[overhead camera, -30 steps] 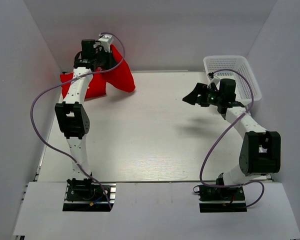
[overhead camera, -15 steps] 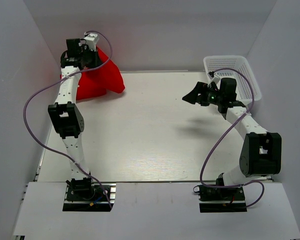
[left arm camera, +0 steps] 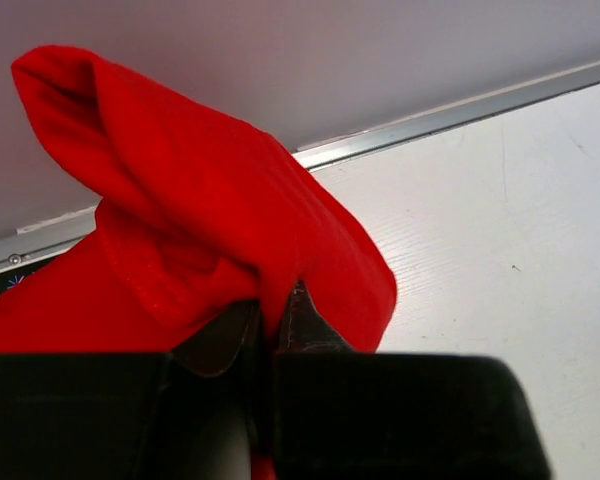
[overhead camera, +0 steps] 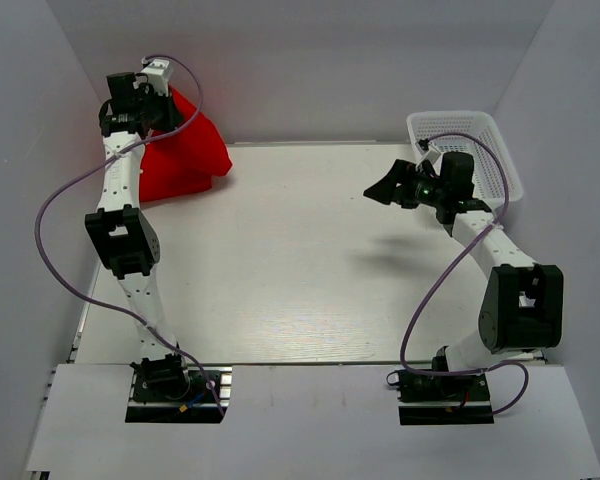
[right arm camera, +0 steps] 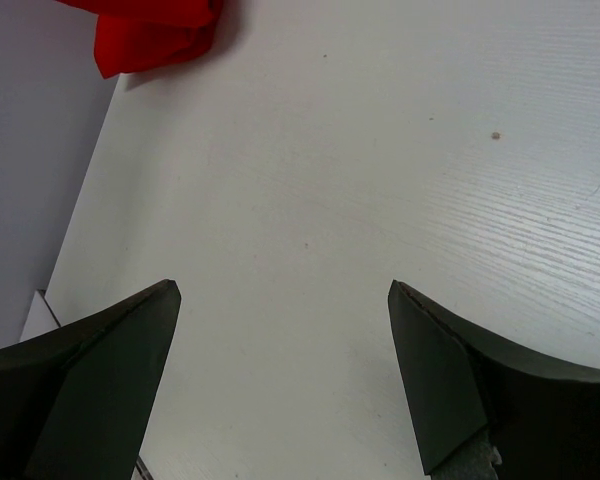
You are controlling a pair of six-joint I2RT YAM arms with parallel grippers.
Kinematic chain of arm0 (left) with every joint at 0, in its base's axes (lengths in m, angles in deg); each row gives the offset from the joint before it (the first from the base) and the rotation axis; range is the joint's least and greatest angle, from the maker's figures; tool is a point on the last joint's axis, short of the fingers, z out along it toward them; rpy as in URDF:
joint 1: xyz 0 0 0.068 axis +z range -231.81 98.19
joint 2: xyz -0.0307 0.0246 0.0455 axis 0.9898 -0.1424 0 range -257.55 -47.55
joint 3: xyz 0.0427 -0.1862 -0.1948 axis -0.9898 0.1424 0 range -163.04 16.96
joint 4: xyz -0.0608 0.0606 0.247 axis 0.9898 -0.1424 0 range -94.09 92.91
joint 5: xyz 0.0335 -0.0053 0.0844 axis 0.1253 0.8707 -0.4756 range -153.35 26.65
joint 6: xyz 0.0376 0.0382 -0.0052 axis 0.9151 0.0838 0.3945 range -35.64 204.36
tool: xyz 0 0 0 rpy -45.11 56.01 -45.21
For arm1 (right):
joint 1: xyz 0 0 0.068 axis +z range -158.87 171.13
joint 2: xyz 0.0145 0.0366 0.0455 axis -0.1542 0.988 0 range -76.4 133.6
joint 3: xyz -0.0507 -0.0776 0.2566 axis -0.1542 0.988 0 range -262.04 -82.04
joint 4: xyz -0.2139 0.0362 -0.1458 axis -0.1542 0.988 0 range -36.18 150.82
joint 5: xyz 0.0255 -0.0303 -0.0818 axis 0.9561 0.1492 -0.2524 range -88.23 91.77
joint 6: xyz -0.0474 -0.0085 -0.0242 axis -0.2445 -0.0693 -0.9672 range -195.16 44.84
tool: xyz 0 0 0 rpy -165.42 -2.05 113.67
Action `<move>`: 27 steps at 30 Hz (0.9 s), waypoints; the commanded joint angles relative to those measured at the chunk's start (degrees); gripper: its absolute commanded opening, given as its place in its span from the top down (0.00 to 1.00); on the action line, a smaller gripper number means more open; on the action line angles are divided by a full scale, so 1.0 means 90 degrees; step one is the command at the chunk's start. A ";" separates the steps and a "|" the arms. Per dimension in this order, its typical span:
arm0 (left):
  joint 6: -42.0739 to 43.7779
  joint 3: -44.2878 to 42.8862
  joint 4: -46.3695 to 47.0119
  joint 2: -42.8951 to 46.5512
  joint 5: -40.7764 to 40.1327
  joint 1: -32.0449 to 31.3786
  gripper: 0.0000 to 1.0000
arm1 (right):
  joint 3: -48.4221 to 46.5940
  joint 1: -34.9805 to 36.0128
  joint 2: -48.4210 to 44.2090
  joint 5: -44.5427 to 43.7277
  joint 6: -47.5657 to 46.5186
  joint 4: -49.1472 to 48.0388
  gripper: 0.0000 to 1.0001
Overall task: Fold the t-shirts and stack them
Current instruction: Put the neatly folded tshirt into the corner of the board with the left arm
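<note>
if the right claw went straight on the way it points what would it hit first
Probably the bare table: the open right claw tilts down toward it, with nothing lying between. The shirt sits far off to one side of that line. Depth is hard to judge.

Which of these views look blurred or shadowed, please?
Top external: even light, sharp, a faint shadow on the table by the right hand. Left wrist: the left hand dark and blurred, the t-shirt crisp. Right wrist: dark fingers, table grain sharp.
</note>
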 commanded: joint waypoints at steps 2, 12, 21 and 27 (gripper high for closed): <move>-0.0154 -0.0192 0.0286 0.0539 0.0246 0.0184 1.00 | -0.0337 0.0011 0.0150 0.0260 0.0143 -0.0259 0.10; -0.0154 -0.0192 0.0345 0.0423 0.0324 0.0526 1.00 | -0.0503 0.0060 0.0423 0.0329 0.0222 -0.0308 0.10; -0.0095 0.0247 0.0345 0.0237 0.0227 0.0857 1.00 | -0.0649 0.0109 0.0804 0.0426 0.0358 -0.0425 0.10; -0.0231 0.0569 0.0326 -0.0241 -0.0388 0.1053 1.00 | -0.0727 0.0128 0.0892 0.0417 0.0349 -0.0386 0.10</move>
